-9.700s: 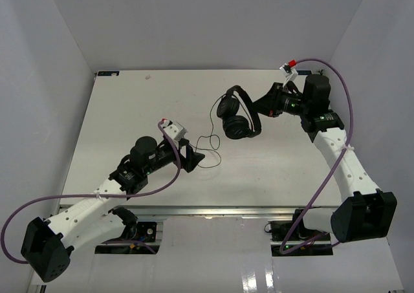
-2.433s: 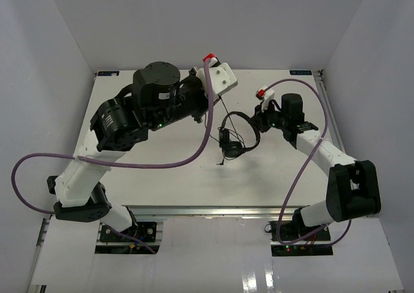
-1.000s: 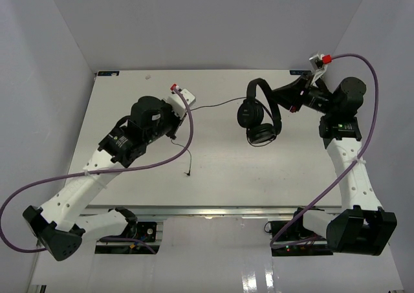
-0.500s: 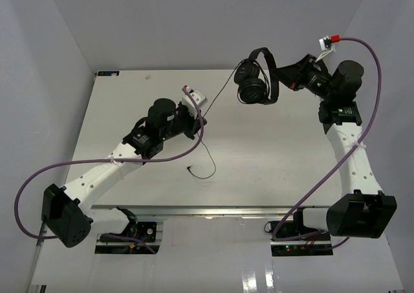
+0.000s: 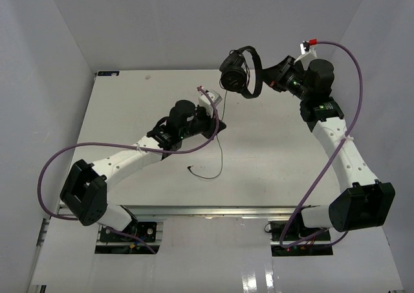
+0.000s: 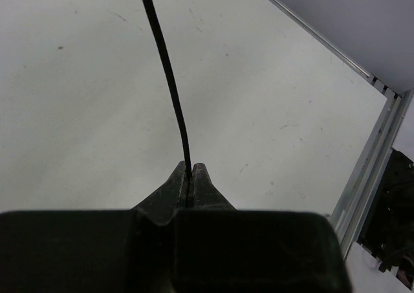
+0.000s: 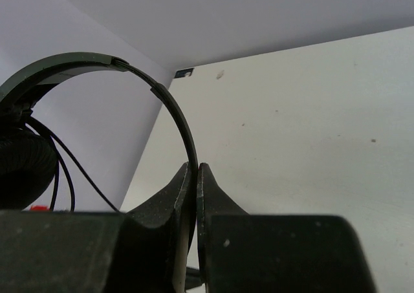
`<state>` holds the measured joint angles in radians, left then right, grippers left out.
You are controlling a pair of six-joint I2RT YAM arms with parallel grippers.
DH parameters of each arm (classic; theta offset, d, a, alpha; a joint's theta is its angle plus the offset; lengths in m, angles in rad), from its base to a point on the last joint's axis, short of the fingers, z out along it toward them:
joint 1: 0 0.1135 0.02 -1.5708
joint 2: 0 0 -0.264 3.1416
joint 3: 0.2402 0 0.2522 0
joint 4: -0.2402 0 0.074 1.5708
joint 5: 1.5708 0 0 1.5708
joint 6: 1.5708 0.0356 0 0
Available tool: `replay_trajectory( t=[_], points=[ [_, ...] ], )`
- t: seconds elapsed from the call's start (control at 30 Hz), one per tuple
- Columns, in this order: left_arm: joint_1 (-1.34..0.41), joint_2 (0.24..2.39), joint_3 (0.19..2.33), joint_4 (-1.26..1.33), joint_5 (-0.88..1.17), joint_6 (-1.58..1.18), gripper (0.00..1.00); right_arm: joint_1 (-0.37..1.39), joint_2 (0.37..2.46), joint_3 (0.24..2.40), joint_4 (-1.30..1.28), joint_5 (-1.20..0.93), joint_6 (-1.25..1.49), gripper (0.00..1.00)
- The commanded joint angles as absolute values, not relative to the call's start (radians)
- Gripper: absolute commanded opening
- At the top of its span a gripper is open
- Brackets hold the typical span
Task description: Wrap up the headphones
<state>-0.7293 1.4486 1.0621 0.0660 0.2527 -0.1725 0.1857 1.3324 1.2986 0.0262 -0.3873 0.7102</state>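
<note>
Tabletop (image 5: 129, 105), white and flat, lies beneath small black over-ear headphones (image 5: 240, 73), held aloft at twelve o'clock by the right gripper (image 5: 265, 79) pinching the curved headband (image 7: 169, 108). Central, the left gripper (image 6: 189, 176) pinches the thin black cord (image 6: 165, 66). Winding looks midway; next, circle the cord round the headphones.

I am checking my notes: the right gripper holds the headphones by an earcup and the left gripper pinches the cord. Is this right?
Not an earcup: the right wrist view shows the right gripper shut on the headband. The left gripper does pinch the cord.
</note>
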Motion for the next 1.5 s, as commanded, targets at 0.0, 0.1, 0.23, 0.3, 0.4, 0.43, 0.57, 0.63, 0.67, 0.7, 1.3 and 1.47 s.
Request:
replay_trajectory(
  t=[0.0, 0.1, 0.23, 0.3, 0.4, 0.43, 0.57, 0.63, 0.67, 0.7, 1.3, 1.47],
  points=[
    [-0.786, 1.457, 1.108, 0.151, 0.235, -0.236, 0.0, 0.217, 1.334, 1.367, 0.02, -0.164, 0.669, 0.08],
    [-0.819, 1.456, 1.12, 0.158, 0.215, -0.246, 0.0, 0.229, 1.35, 1.358, 0.031, -0.09, 0.623, 0.08],
    [-0.836, 1.431, 1.12, 0.155, 0.202, -0.264, 0.0, 0.236, 1.371, 1.336, 0.046, 0.033, 0.567, 0.08],
    [-0.838, 1.413, 1.12, 0.143, 0.193, -0.269, 0.0, 0.238, 1.376, 1.326, 0.052, 0.067, 0.545, 0.08],
    [-0.838, 1.394, 1.128, 0.104, 0.18, -0.27, 0.01, 0.241, 1.382, 1.312, 0.067, 0.119, 0.497, 0.08],
    [-0.838, 1.392, 1.136, 0.083, 0.178, -0.267, 0.01, 0.244, 1.383, 1.306, 0.078, 0.135, 0.477, 0.08],
    [-0.839, 1.385, 1.19, -0.001, 0.169, -0.236, 0.01, 0.257, 1.377, 1.277, 0.131, 0.211, 0.359, 0.08],
    [-0.838, 1.387, 1.222, -0.072, 0.162, -0.213, 0.01, 0.277, 1.373, 1.255, 0.163, 0.253, 0.285, 0.08],
    [-0.838, 1.389, 1.239, -0.093, 0.16, -0.202, 0.01, 0.287, 1.37, 1.245, 0.177, 0.274, 0.25, 0.08],
    [-0.839, 1.396, 1.265, -0.129, 0.157, -0.184, 0.0, 0.305, 1.365, 1.227, 0.203, 0.306, 0.199, 0.08],
    [-0.839, 1.515, 1.574, -0.59, -0.035, 0.134, 0.01, 0.488, 1.268, 0.927, 0.628, 0.383, -0.472, 0.08],
    [-0.839, 1.513, 1.565, -0.601, -0.058, 0.17, 0.01, 0.494, 1.266, 0.928, 0.572, 0.328, -0.483, 0.08]
  ],
)
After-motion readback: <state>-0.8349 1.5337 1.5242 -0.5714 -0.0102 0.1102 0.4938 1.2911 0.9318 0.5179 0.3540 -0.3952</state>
